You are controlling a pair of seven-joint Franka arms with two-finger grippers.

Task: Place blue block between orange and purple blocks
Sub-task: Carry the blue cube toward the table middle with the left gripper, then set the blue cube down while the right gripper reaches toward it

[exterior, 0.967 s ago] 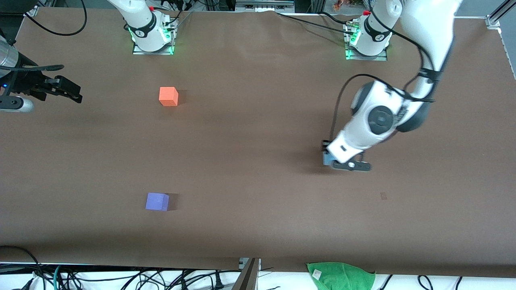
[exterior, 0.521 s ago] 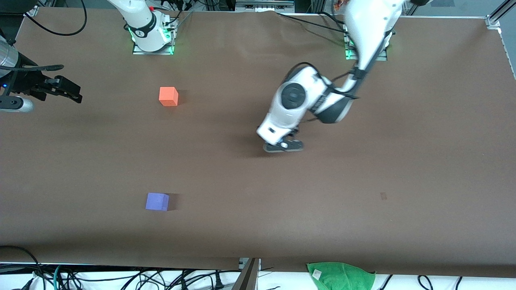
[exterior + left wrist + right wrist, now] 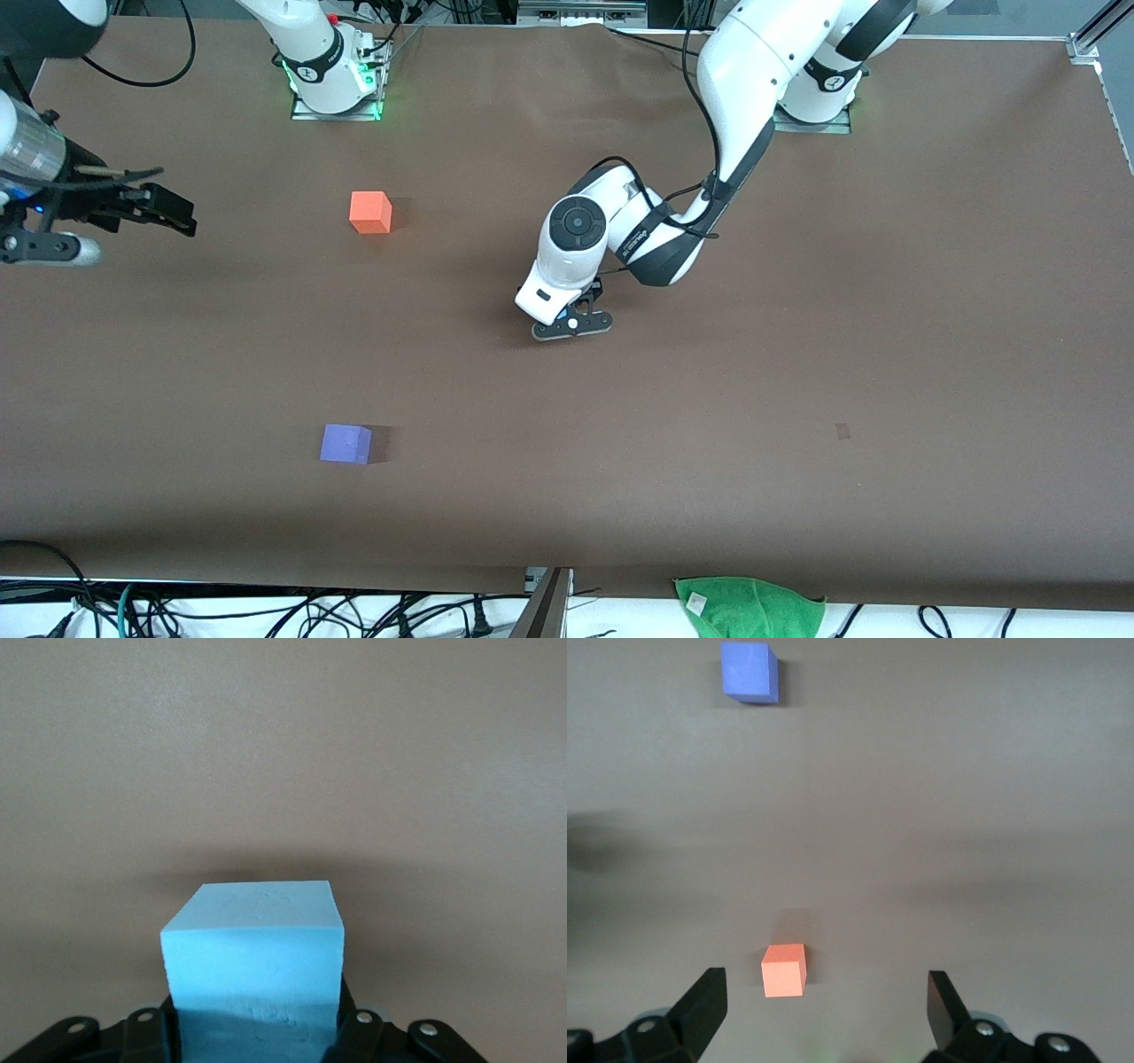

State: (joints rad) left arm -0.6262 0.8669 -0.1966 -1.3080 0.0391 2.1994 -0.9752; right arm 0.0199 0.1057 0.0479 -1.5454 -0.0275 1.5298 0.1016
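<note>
Brown surface (image 3: 797,372) bare below. My left end effector (image 3: 571,323) pinching blue block (image 3: 252,957), carrying toward gap between orange block (image 3: 370,212) and purple block (image 3: 345,443); opening next. My right end effector (image 3: 824,1010) waiting, spread, over orange block's end.

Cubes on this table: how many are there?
3. The orange cube lies by the right arm's base, the purple cube nearer the front camera, and the blue cube is gripped in the left pincer.

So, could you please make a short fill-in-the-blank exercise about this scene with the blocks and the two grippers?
1. The left gripper is shut on the ____ block.
2. The right gripper waits with its fingers ____.
3. Of the two blocks resting on the table, the ____ one lies nearer to the front camera.

Missing words: blue; open; purple
</note>
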